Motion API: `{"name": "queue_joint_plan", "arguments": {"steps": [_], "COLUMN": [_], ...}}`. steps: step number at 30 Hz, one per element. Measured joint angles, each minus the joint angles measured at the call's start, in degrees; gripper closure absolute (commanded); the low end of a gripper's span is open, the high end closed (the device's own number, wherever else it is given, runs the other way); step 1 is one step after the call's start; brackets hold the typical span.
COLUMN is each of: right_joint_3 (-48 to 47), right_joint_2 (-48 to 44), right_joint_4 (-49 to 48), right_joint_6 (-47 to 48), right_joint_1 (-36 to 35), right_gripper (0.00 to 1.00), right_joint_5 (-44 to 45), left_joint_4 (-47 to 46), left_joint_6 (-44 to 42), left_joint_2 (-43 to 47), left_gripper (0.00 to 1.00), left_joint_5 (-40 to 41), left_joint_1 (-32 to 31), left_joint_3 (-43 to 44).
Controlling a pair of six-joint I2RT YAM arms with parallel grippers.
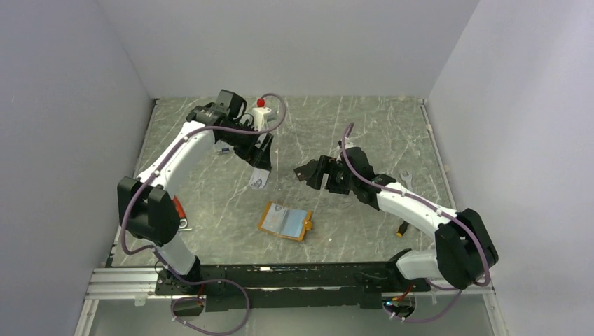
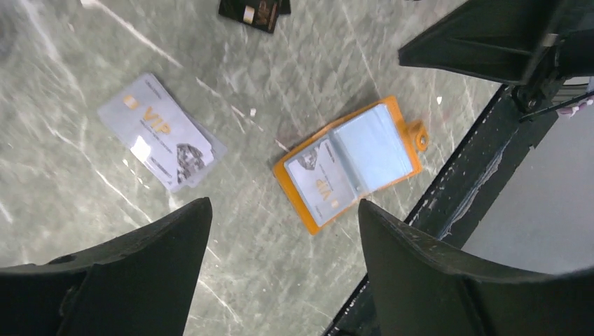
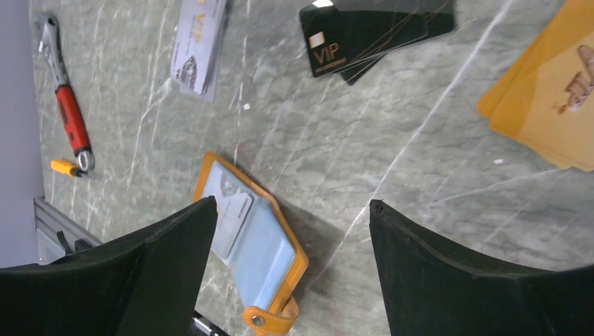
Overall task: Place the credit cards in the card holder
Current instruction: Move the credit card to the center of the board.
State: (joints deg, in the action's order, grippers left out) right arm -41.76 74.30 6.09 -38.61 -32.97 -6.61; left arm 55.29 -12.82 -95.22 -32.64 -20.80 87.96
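The orange card holder (image 1: pixel 286 221) lies open on the table, pale blue inside, with one silver card in a pocket. It also shows in the left wrist view (image 2: pixel 350 162) and the right wrist view (image 3: pixel 256 245). A stack of silver credit cards (image 2: pixel 161 131) lies to its far left, also in the top view (image 1: pixel 258 180). Black cards (image 3: pixel 371 35) and orange-tan cards (image 3: pixel 553 98) lie further back. My left gripper (image 1: pixel 260 158) is open and empty above the silver cards. My right gripper (image 1: pixel 307 171) is open and empty, raised above the table behind the holder.
A red-handled wrench (image 3: pixel 66 105) and a small yellow piece (image 3: pixel 64 166) lie at the left of the table. A white object with a red top (image 1: pixel 260 105) stands at the back behind the left arm. Another small yellow-and-black item (image 1: pixel 401 229) lies near the right arm.
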Motion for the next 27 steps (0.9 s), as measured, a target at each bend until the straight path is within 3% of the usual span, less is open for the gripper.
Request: {"name": "queue_joint_plan", "arguments": {"steps": [7,11,12,16,18,27], "right_joint_3": [-0.28,-0.28,-0.28,-0.11,0.02,0.02], "right_joint_2": [1.18,1.11,1.11,1.11,1.27,5.77], "right_joint_4": [-1.07,-1.40,-1.40,-2.23,-2.73,-6.62], "right_joint_6": [0.26,0.76,0.74,0.46,0.07,-1.07], "right_joint_1": [5.92,7.85,8.11,9.77,10.60,12.52], "right_gripper": [0.00,0.00,0.00,0.00,0.00,0.00], "right_joint_5": [-4.24,-5.70,-5.95,-7.26,-7.63,-10.82], "left_joint_4": [-5.79,1.31,0.26,-11.13,-11.63,-14.40], "left_joint_6": [4.83,2.56,2.01,4.66,5.64,7.06], "left_joint_2": [6.54,-4.42,-6.67,-4.79,-3.15,-3.10], "left_gripper": [0.01,0.01,0.01,0.01,0.00,0.01], "left_joint_5": [-7.50,-18.21,-19.96,-16.41,-11.04,-5.42], "left_joint_1": [-1.05,-2.43,-2.73,-3.41,-3.98,-5.88], "left_joint_3": [2.27,22.62,23.91,2.97,-4.02,16.52]}}
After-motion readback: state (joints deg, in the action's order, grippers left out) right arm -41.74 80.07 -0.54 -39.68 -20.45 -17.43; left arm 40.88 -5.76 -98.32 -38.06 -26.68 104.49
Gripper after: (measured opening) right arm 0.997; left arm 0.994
